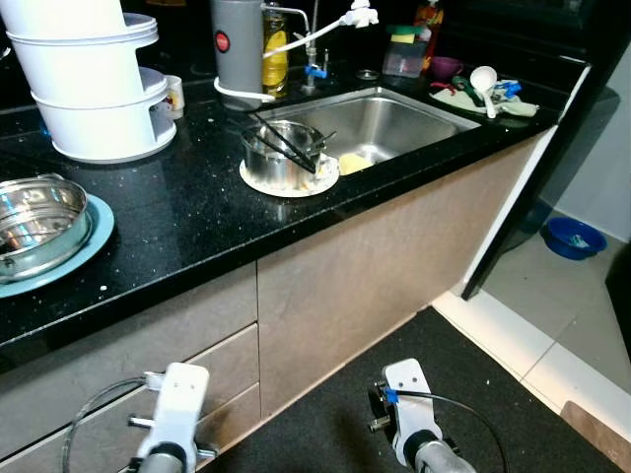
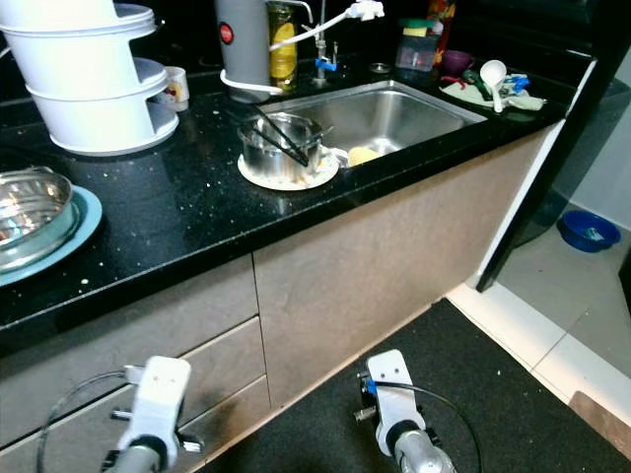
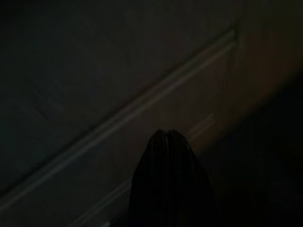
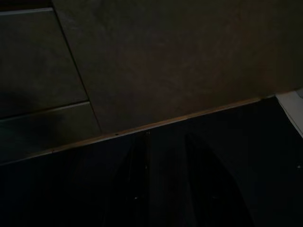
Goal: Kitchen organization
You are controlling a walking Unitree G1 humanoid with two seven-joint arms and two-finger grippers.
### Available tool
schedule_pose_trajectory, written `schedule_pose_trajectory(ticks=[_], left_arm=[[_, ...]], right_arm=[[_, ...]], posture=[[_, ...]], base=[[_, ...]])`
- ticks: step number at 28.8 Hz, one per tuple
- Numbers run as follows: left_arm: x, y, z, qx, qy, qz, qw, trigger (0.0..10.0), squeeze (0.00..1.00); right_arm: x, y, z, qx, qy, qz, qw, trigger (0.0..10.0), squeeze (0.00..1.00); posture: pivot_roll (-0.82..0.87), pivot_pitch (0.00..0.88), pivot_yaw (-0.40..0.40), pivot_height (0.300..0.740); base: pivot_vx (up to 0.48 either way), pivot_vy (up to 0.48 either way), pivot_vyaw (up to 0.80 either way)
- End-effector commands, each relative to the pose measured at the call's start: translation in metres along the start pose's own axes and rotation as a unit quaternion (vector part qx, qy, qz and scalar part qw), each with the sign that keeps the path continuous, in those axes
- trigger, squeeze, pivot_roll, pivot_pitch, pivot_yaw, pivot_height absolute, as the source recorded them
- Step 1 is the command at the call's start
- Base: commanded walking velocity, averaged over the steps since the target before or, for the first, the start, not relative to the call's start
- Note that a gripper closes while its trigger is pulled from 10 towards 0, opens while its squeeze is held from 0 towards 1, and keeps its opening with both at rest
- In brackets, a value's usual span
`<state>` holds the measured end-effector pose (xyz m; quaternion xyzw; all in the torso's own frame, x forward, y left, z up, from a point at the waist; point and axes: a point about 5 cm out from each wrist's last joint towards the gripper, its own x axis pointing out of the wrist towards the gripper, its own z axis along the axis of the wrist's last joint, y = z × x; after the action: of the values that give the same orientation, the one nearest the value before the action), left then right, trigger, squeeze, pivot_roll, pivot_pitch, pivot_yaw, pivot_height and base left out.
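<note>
Both arms hang low before the cabinet; the left gripper [image 3: 168,179] looks closed on nothing, the right gripper [image 4: 165,184] slightly parted and empty. On the black counter [image 1: 187,212] a steel pot [image 1: 283,150] with black tongs [image 1: 286,146] sits on a white plate [image 1: 258,178] beside the sink [image 1: 385,123]; a steel bowl [image 1: 35,222] rests on a blue plate [image 1: 94,236].

— Where are the arms?

— Both hang low. The left arm [image 1: 170,419] is at the left, the right arm [image 1: 414,424] at the right, each silver wrist with a cable looped beside it.

— And the grippers?

— The left gripper [image 3: 168,177] appears as one dark, closed-looking shape in its wrist view. The right gripper [image 4: 165,184] shows two dark fingers [image 4: 137,179] with a gap between them.
</note>
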<state>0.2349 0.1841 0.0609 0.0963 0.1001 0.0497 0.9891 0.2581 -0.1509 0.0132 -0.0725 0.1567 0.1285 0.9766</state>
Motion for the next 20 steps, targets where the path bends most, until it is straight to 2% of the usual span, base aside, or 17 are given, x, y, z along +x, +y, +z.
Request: schedule_pose_trajectory(ticks=[1, 4, 7, 10, 12, 14, 16, 18, 19, 20], left_arm=[[-0.006, 0.006, 0.01, 0.003, -0.037, -0.006, 0.999, 10.0, 0.0], [-0.019, 0.022, 0.033, 0.02, -0.099, 0.008, 0.995, 10.0, 0.03], [-0.027, 0.03, 0.054, 0.016, -0.162, -0.008, 0.987, 10.0, 0.2], [-0.029, 0.031, 0.069, 0.001, -0.189, -0.035, 0.981, 10.0, 0.15], [-0.027, 0.031, 0.082, 0.002, -0.211, -0.049, 0.976, 10.0, 0.0], [-0.026, 0.031, 0.096, 0.002, -0.237, -0.052, 0.97, 10.0, 0.0], [-0.023, 0.033, 0.116, 0.011, -0.274, -0.032, 0.961, 10.0, 0.0], [-0.023, 0.034, 0.122, 0.015, -0.285, -0.022, 0.958, 10.0, 0.0], [-0.022, 0.04, 0.128, 0.043, -0.299, 0.01, 0.953, 10.0, 0.05], [-0.022, 0.04, 0.128, 0.043, -0.299, 0.01, 0.953, 10.0, 0.05]], right_arm=[[-0.003, 0.003, -0.001, 0.004, -0.008, 0.009, 1.0, 10.0, 0.0], [-0.005, 0.001, -0.001, 0.005, -0.011, 0.013, 1.0, 10.0, 0.0], [-0.004, 0.001, -0.003, 0.006, -0.007, 0.015, 1.0, 10.0, 0.0], [-0.001, 0.004, -0.002, 0.006, -0.007, 0.023, 1.0, 10.0, 0.0], [0.003, 0.007, 0.001, 0.006, -0.01, 0.029, 1.0, 10.0, 0.0], [0.006, 0.009, 0.004, 0.007, -0.014, 0.031, 0.999, 10.0, 0.0], [0.008, 0.01, 0.007, 0.01, -0.019, 0.031, 0.999, 10.0, 0.0], [0.009, 0.01, 0.008, 0.011, -0.02, 0.031, 0.999, 10.0, 0.0], [0.01, 0.01, 0.009, 0.011, -0.021, 0.031, 0.999, 10.0, 0.0], [0.01, 0.01, 0.009, 0.011, -0.021, 0.031, 0.999, 10.0, 0.0]], posture=[[-0.05, 0.138, -0.059, 0.74], [-0.03, 0.142, -0.064, 0.74], [-0.02, 0.141, -0.069, 0.74], [-0.01, 0.139, -0.074, 0.74], [0.01, 0.133, -0.079, 0.74], [0.01, 0.128, -0.078, 0.74], [0.01, 0.128, -0.077, 0.74], [0.01, 0.128, -0.077, 0.74], [0.01, 0.127, -0.074, 0.74], [0.01, 0.127, -0.074, 0.74]], base=[[0.0, 0.0, 0.0], [0.0, 0.0, 0.0], [0.0, 0.0, 0.0], [0.0, 0.0, 0.0], [0.0, 0.0, 0.0], [0.0, 0.0, 0.0], [0.0, 0.0, 0.0], [0.0, 0.0, 0.0], [0.0, 0.0, 0.0], [0.0, 0.0, 0.0]])
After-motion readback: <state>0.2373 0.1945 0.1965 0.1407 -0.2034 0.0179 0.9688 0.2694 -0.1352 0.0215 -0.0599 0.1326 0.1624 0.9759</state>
